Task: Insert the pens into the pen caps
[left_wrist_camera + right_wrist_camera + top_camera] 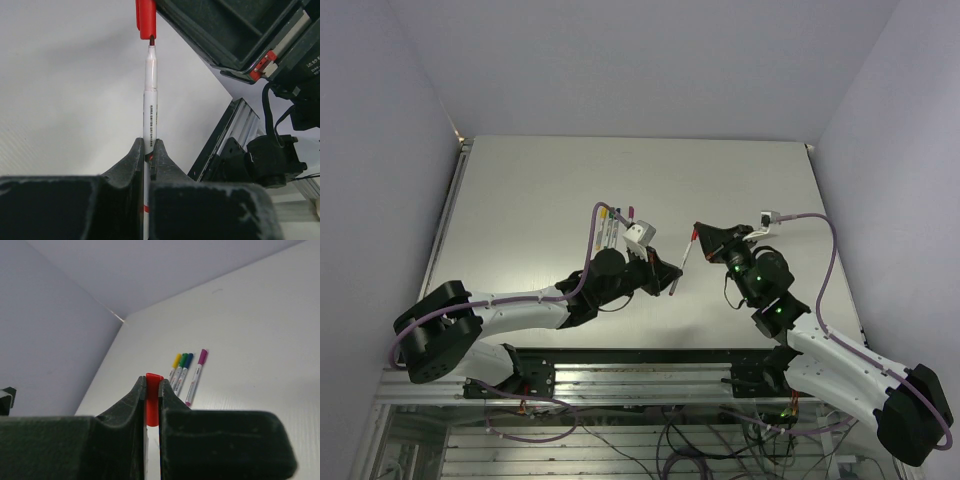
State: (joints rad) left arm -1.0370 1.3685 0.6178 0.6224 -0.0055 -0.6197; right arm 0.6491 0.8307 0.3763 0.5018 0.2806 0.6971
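White table [570, 190] backs whitish pen [150, 100] facing red cap [146, 17].

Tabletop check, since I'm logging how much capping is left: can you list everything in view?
red pen: one, whitish barrel with a red tip, held off the table with its tip at the cap's mouth
red cap: one, red, held just beyond the pen's tip
capped pens: four, whitish barrels with yellow, green, blue and purple caps, lying side by side on the table
table: one, white, under everything
left gripper: one, black, shut on the red pen
right gripper: one, black, shut on the red cap
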